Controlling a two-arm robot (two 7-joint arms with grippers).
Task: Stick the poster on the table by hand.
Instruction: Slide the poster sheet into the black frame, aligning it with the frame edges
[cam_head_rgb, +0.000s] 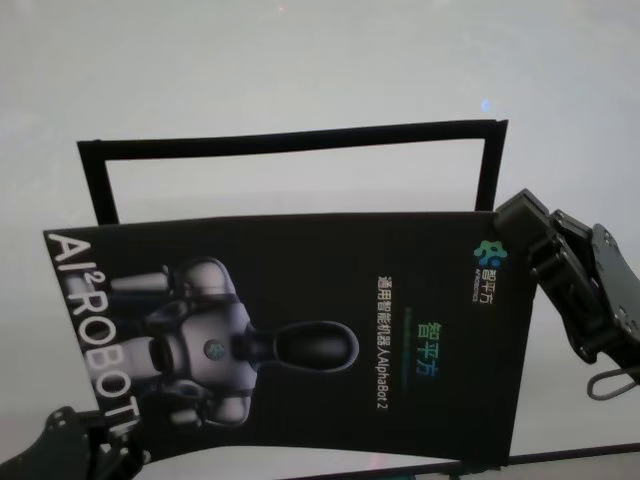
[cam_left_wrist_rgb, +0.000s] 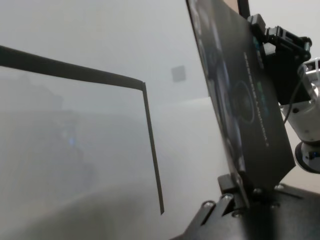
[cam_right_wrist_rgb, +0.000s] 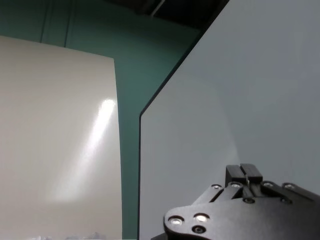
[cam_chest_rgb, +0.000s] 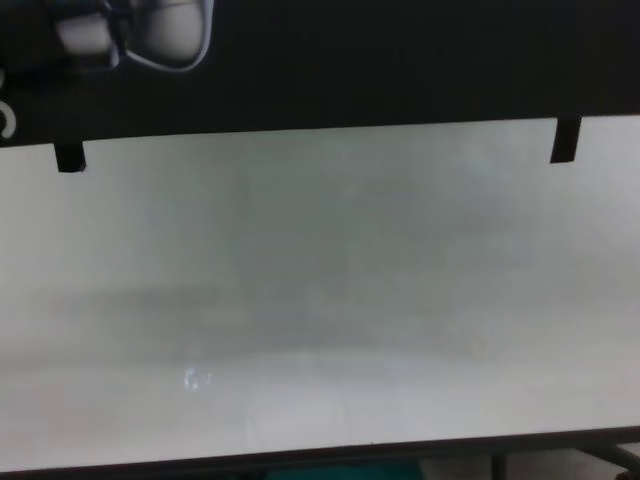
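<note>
Poster (cam_head_rgb: 300, 330) held above table (cam_head_rgb: 300, 70) by both grippers, left gripper (cam_left_wrist_rgb: 239, 194) & right gripper (cam_head_rgb: 520, 225) clamped on its edges; tape frame (cam_head_rgb: 290, 140) waits. Sticking not yet done.

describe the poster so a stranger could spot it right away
Held above the broad white table, in front of the thin black tape outline, find the large black rectangular sheet. Unlike the narrow strips, this poster carries a white-grey robot picture and big white letters.

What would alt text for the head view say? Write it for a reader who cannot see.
A black poster printed with a white-grey robot is held above a white table, the left tool at its lower-left corner and the right tool at its right edge. Behind it, black tape strips outline a rectangle.
</note>
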